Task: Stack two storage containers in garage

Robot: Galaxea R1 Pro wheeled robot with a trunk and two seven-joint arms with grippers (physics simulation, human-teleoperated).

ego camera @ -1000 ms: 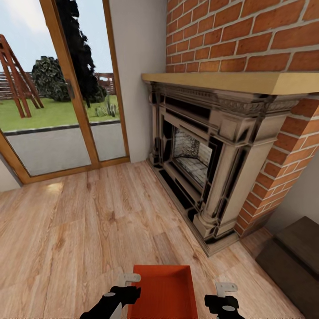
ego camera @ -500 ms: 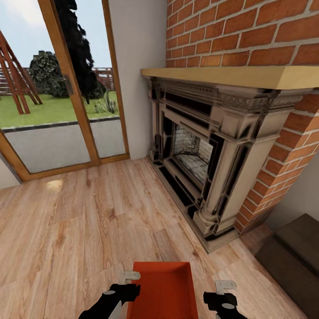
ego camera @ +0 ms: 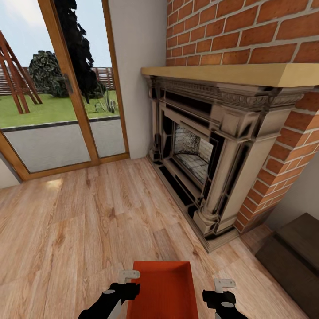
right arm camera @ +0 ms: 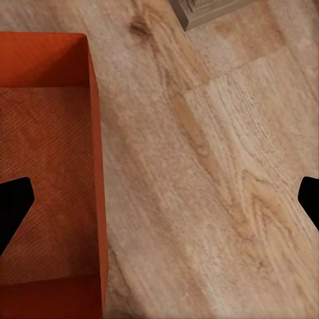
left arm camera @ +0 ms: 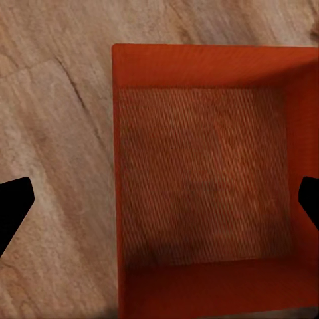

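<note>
1. Nearest, at the bottom of the head view, the left claw (ego camera: 125, 283) and right claw (ego camera: 222, 290) flank one orange-red bin (ego camera: 164, 290), one on each long side.
2. Both claws are spread wide: in each wrist view only the dark fingertips (left arm camera: 13, 206) show at the frame edges, far apart. The left claw straddles the bin's (left arm camera: 203, 179) left wall, one finger inside and one over the floor; the right claw straddles its right wall (right arm camera: 93, 166).
3. Whether either claw touches the bin I cannot tell. The jaws are clearly not closed on the walls.
4. The bin is empty, open side up, with a ribbed bottom. It seems to sit on the wood floor (ego camera: 79, 221) of the living room, though I can't tell whether it is lifted.
5. Farther off, to the right, stands the brick fireplace (ego camera: 208, 146) with its wooden mantel (ego camera: 239, 73), and a dark low cabinet (ego camera: 292, 257) shows at the right edge.
6. Farthest, on the left, glass doors (ego camera: 53, 110) look onto a lawn.
7. Progress, as I judge it: early. This bin is not yet gripped and is in the living room, so its carry to the garage, the second bin's fetch and the stacking are all left.
8. No brand, label or writing can be read anywhere.
</note>
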